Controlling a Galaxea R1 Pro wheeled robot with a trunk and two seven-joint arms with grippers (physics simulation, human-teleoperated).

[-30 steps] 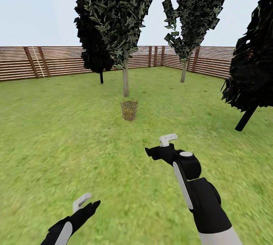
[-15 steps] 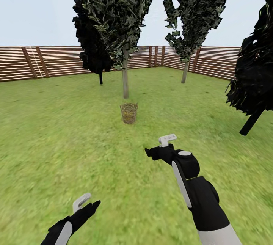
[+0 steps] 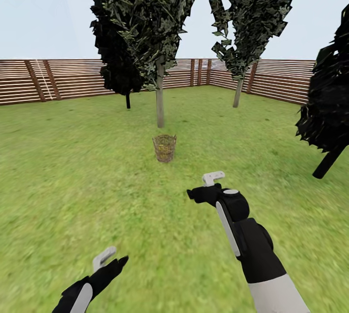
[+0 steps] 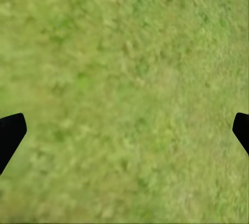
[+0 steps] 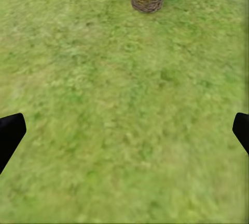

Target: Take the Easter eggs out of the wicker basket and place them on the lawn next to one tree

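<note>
Fingers on your right gripper (image 5: 124,130) and left gripper (image 4: 124,130) spread, empty. Wicker basket (image 3: 165,148) looms nearer than second ago, just before tree (image 3: 159,95): approach progressing, eggs still inside.

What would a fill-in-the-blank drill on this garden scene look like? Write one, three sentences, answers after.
1. The wicker basket stands on the ____, in front of a pale-trunked tree.
2. The right hand and the left hand are both ____, holding nothing.
3. A brown slatted ____ rings the garden behind the trees.

Missing words: lawn; open; fence
</note>
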